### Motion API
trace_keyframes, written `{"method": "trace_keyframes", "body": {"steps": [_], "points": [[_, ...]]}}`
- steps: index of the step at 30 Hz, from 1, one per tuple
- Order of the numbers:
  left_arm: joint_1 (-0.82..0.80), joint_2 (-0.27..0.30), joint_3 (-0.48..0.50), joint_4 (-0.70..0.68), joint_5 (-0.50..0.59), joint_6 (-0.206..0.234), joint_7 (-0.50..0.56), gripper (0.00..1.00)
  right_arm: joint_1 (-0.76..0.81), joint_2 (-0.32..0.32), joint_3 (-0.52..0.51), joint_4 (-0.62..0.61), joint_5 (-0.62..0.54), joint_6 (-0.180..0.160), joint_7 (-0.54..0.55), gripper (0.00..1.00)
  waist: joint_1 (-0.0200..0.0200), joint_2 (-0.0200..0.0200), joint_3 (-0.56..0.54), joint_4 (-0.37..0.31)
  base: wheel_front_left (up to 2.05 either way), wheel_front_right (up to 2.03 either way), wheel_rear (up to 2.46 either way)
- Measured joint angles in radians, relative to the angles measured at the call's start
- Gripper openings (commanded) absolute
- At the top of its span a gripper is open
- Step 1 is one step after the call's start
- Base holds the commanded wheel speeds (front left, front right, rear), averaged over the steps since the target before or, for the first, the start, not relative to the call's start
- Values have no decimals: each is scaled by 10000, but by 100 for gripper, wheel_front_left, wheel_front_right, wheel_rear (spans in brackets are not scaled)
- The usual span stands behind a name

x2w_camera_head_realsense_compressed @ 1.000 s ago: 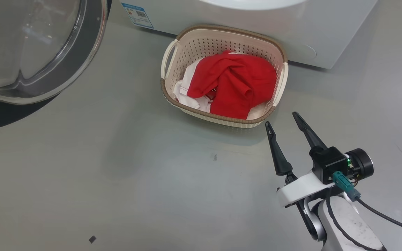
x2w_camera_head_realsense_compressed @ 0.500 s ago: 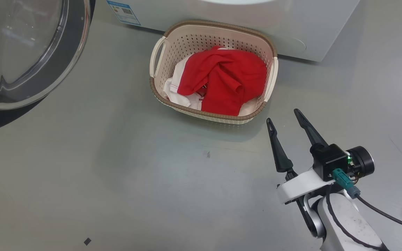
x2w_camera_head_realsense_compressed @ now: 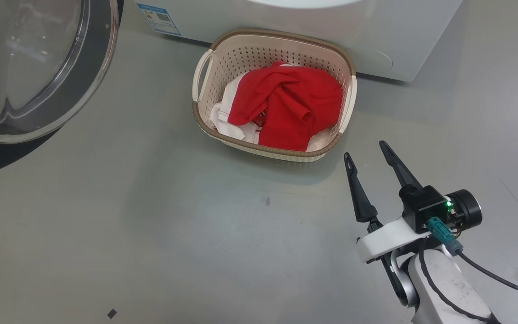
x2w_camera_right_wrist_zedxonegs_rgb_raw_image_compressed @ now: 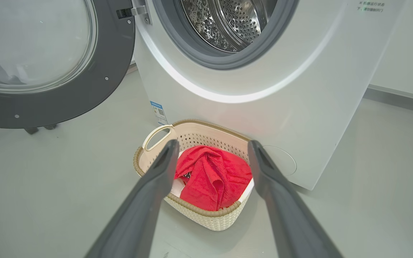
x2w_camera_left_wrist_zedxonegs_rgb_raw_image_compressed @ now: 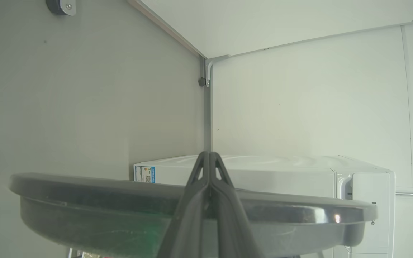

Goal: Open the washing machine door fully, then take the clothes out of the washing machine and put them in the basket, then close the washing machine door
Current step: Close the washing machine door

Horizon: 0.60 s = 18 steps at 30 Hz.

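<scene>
Washing machine (x2w_camera_right_wrist_zedxonegs_rgb_raw_image_compressed: 299, 107) bears a blue QR sticker (x2w_camera_right_wrist_zedxonegs_rgb_raw_image_compressed: 159, 112), print illegible; right hand (x2w_camera_head_realsense_compressed: 363, 150) apart, left hand (x2w_camera_left_wrist_zedxonegs_rgb_raw_image_compressed: 209, 154) together

You have bright, even, diffuse light in every view, with no hard-edged shadows. In the head view the floor (x2w_camera_head_realsense_compressed: 151, 225) carries a soft shadow along the near side of the basket (x2w_camera_head_realsense_compressed: 259, 56) and a much darker one beneath the washing machine door (x2w_camera_head_realsense_compressed: 38, 67), whose glass throws pale reflections. In the right wrist view the wide lens bows the washing machine (x2w_camera_right_wrist_zedxonegs_rgb_raw_image_compressed: 317, 107), and the right end effector (x2w_camera_right_wrist_zedxonegs_rgb_raw_image_compressed: 213, 142) is blurred near the lens. The left end effector (x2w_camera_left_wrist_zedxonegs_rgb_raw_image_compressed: 209, 154) is blurred likewise, and a small glint sits on the door's rim.
</scene>
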Motion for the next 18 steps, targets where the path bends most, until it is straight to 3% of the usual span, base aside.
{"method": "trace_keyframes", "body": {"steps": [18], "points": [[-124,-167,-138,426,-353,-892,2104,0,-1,29,-113,259,217,-2,-59,100,0,0,-483,138,0,0,0]]}}
